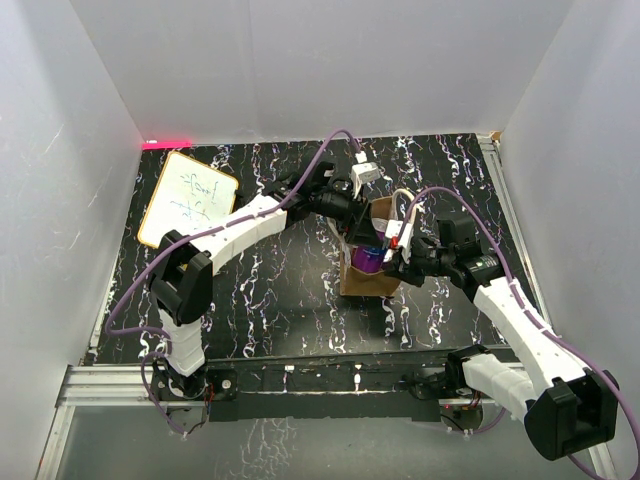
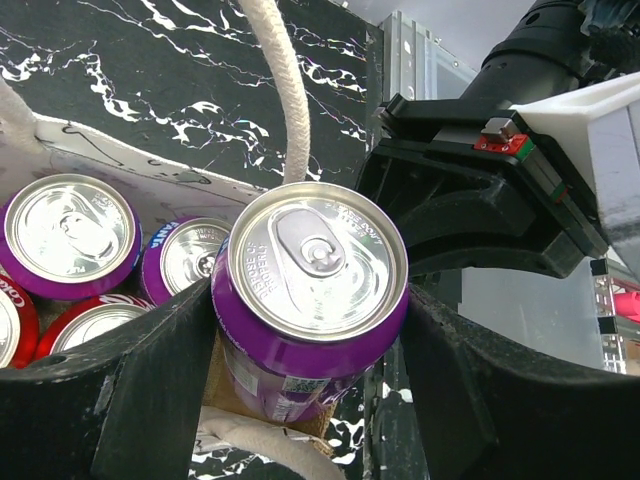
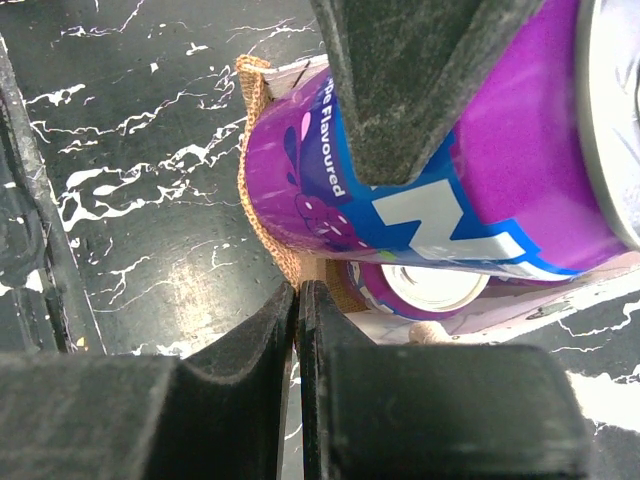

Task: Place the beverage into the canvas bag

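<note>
Left gripper (image 2: 310, 335): clamped on the purple beverage can (image 2: 310, 290), one black finger (image 2: 150, 385) on each side of its body. The can sits at the open mouth of the canvas bag (image 1: 368, 283), tilted, its lower end at the bag's woven brown rim (image 3: 262, 170). Whether it rests on anything cannot be told.

Right gripper (image 3: 298, 290): fingers pressed together, pinching the woven rim at the bag's right side.

The bag stands at mid-table on the black marbled table (image 1: 270, 290), between the two grippers. Inside it lie two more purple cans (image 2: 70, 235) and two red cans (image 2: 90, 322). A cream rope handle (image 2: 285, 90) rises beside the held can.

A whiteboard (image 1: 187, 200) lies at the far left, well apart from the bag.
</note>
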Controlling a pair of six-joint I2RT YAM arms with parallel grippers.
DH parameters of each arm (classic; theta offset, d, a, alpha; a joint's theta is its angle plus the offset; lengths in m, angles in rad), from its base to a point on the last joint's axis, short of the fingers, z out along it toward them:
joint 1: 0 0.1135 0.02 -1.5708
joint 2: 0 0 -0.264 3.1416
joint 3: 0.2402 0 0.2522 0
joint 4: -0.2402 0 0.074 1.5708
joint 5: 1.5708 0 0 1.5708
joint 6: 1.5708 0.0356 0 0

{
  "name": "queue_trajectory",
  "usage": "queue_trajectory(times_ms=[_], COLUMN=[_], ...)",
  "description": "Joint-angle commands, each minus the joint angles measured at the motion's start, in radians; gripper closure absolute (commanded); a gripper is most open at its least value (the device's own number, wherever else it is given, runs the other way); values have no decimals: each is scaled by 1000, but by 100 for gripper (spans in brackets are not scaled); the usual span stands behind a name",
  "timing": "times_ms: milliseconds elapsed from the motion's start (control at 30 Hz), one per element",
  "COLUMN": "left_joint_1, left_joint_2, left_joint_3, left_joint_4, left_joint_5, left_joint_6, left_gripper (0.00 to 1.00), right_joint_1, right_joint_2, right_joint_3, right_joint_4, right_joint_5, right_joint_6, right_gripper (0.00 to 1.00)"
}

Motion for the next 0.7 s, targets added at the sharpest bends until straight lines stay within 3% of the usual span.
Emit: queue_trajectory(times_ms=[0,167,433,667], left_joint_1=[-19,-19,-20,-19], left_joint_2=[-91,-103,-113,-106], left_joint_3=[-14,-35,-89,-77], left_joint_4=[48,27,-2,-109], left_joint_5=[96,81,169,213], left_joint_6=[32,129,267,435], left_gripper=[100,100,100,100], right_joint_1=[-4,-5,-6,-5], right_joint_2=[-25,-25,-22,-25], right_joint_3=[42,42,49,48], right_joint_4=[-33,-33,-33,-30], right_joint_5=[-46,-48,-49,-38], right_joint_6=[-14,-14,-10,-10], right_gripper=[92,92,92,92])
